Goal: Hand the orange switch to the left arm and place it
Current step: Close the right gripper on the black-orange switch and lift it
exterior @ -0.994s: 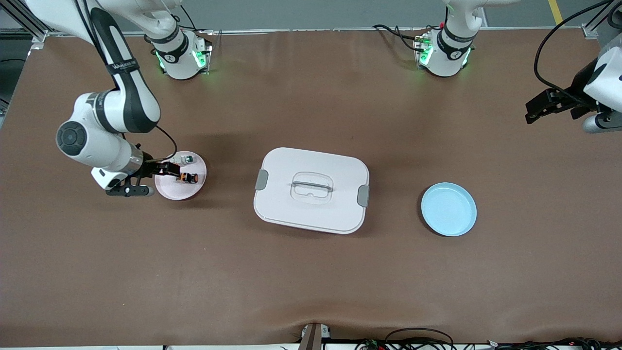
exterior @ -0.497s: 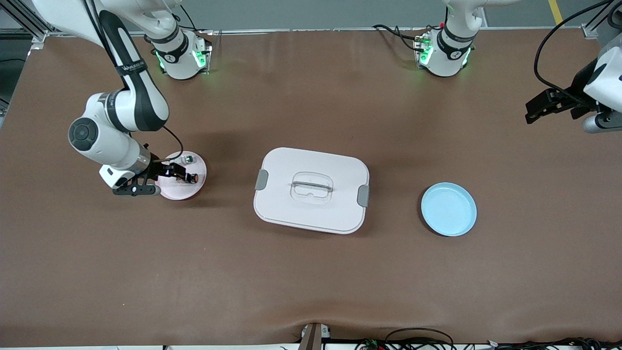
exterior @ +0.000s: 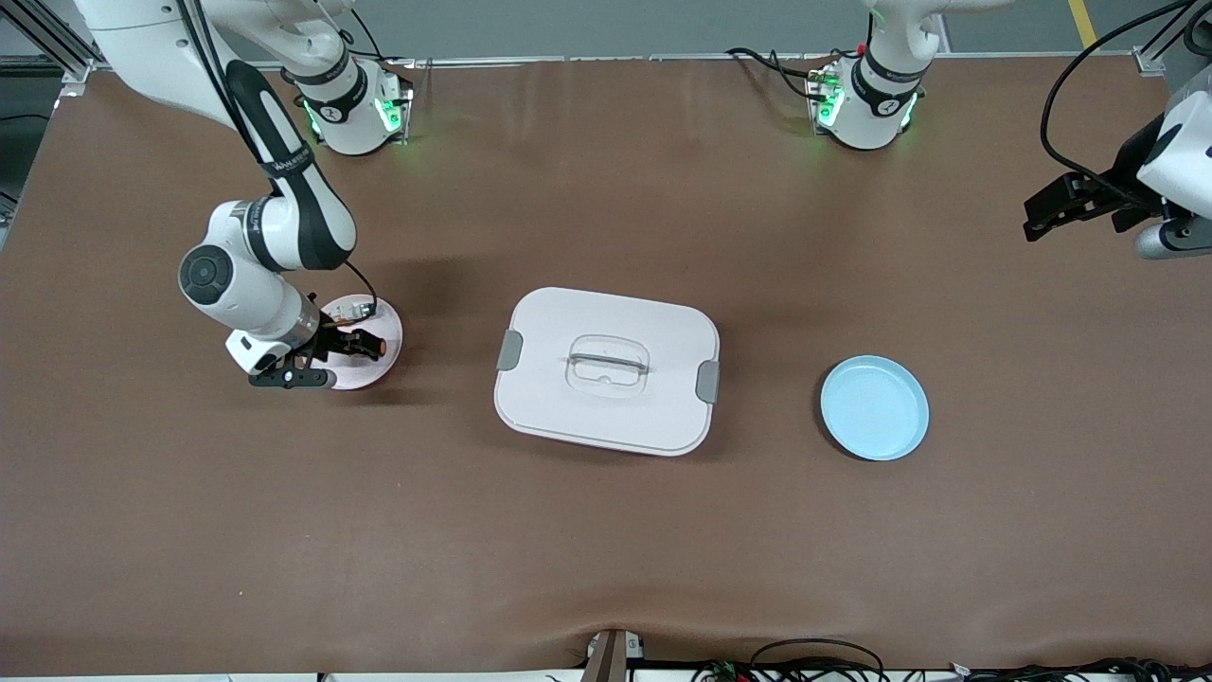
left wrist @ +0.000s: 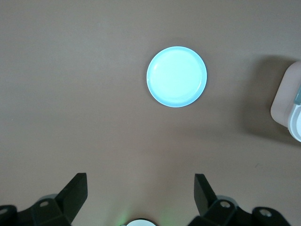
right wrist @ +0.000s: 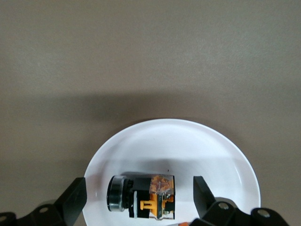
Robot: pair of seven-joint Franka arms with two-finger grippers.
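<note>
The orange switch lies on its side on a small pink plate toward the right arm's end of the table; in the front view only its orange tip shows. My right gripper is open low over that plate, with one finger on each side of the switch and a gap on both sides; it also shows in the front view. The box stands in the middle of the table. My left gripper is open and empty, and waits in the air at the left arm's end.
A whitish switch lies on the same pink plate, farther from the front camera than the orange one. A light blue plate sits between the box and the left arm's end; it also shows in the left wrist view, with a box corner.
My right arm's elbow and wrist have swung toward the box, while its gripper has come down over the pink plate toward the orange switch. The left arm has not moved.
</note>
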